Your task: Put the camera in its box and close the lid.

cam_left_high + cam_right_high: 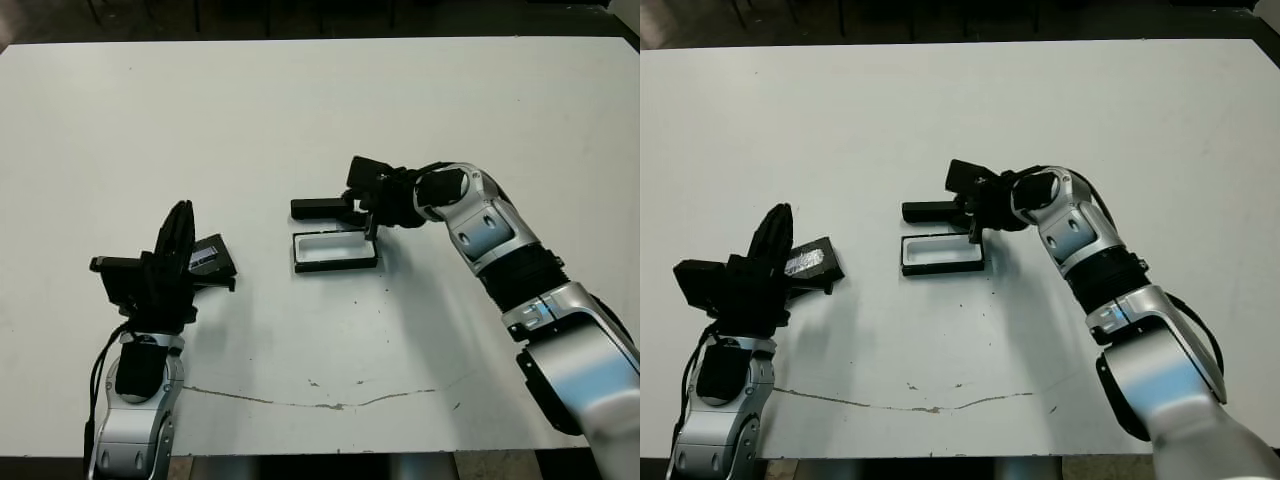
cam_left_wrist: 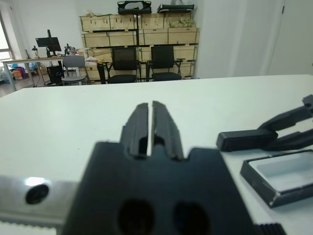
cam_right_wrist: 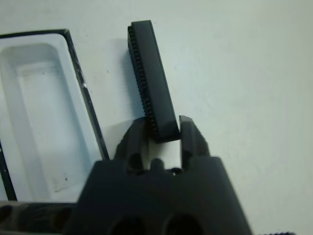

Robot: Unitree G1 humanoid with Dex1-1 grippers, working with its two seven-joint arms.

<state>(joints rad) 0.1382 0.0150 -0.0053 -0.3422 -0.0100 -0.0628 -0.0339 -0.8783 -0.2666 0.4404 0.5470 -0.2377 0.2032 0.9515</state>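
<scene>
- Two arms are working over the counter [image 1: 300, 120]: the right tool [image 3: 164, 134] is reaching toward 9 o'clock, pinching the camera [image 1: 322, 208] by one end, just beyond the box [image 1: 335, 251].
- The left tool [image 2: 150, 128] is pointing toward 12 o'clock, fingers nearly together and empty, beside the lid [image 1: 808, 264].

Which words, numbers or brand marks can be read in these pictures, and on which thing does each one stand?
No text can be read in any view.
The lid: it carries a shiny grey-white printed label, but the print is too small and blurred to read.
The camera: no marking shows on its visible faces.
The box: plain white lining and black rim, no print.
</scene>
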